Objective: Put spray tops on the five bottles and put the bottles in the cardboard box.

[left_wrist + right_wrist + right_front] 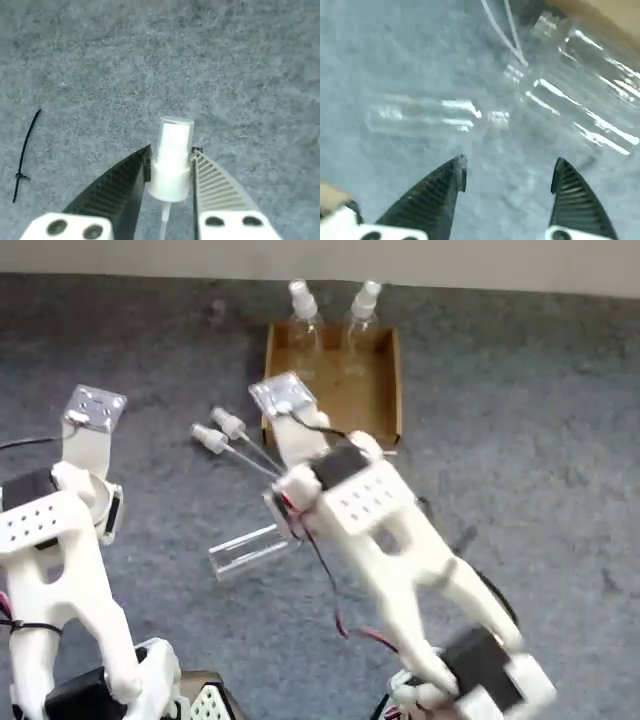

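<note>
While two capped bottles stand in the cardboard box, the left pincer clamps a spray top by its collar, apparently for fitting, and the right pincer gapes wide over an uncapped bottle lying on the worktop near that box.

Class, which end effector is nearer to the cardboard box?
Right. The right end effector hangs open close beside the cardboard box; the left end effector, gripping a spray top, is well away.

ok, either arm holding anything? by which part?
Left gripper holds a spray top, fingers pinching its white collar. Right gripper is open and holds nothing.
</note>
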Robot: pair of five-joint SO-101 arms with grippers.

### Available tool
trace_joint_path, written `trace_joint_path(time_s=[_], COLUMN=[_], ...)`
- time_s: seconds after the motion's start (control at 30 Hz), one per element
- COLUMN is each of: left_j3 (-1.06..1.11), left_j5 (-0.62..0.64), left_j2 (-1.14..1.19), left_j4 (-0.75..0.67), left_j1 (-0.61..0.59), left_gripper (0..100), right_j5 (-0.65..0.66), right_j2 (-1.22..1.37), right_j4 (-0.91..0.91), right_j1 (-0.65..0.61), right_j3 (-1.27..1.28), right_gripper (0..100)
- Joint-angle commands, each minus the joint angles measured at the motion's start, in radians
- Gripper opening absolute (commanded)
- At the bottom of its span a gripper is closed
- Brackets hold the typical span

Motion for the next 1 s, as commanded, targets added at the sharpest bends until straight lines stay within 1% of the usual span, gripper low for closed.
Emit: trace_joint_path(time_s=[0.0,0.07,0.1,0.13,0.2,0.33,0.47,0.63,0.73,0.8,0.97], left_j3=[0.064,0.093,0.107,0.124,0.154,0.197,0.211,0.213,0.213,0.213,0.213], left_j5=[-0.006,-0.006,-0.006,-0.006,-0.006,-0.006,-0.006,-0.006,-0.006,-0.006,-0.006], left_j2=[-0.042,-0.042,-0.042,-0.042,-0.042,-0.042,-0.042,-0.042,-0.042,-0.042,-0.042], left_j4=[-0.087,-0.106,-0.12,-0.138,-0.178,-0.241,-0.259,-0.259,-0.261,-0.261,-0.261], left_j1=[-0.012,-0.012,-0.012,-0.012,-0.012,-0.013,-0.012,-0.015,-0.013,-0.013,-0.012], left_gripper=[1,1,1,1,1,1,1,1,1,1,1], right_j5=[-0.328,-0.532,-0.612,-0.678,-0.744,-0.787,-0.789,-0.801,-0.913,-0.965,-0.973], right_j2=[0.18,0.28,0.321,0.36,0.414,0.479,0.526,0.576,0.588,0.59,0.591], right_j4=[0.007,0.007,0.015,0.016,0.033,0.096,0.094,0.102,0.102,0.094,0.094], right_j1=[-0.012,-0.012,-0.012,-0.013,-0.038,-0.114,-0.165,-0.174,-0.174,-0.174,-0.173], right_j3=[-0.255,-0.354,-0.395,-0.429,-0.484,-0.515,-0.512,-0.509,-0.509,-0.507,-0.507], right_gripper=[24.1,24.1,24.1,24.1,24.1,24.1,24.1,23.9,23.9,23.9,23.9])
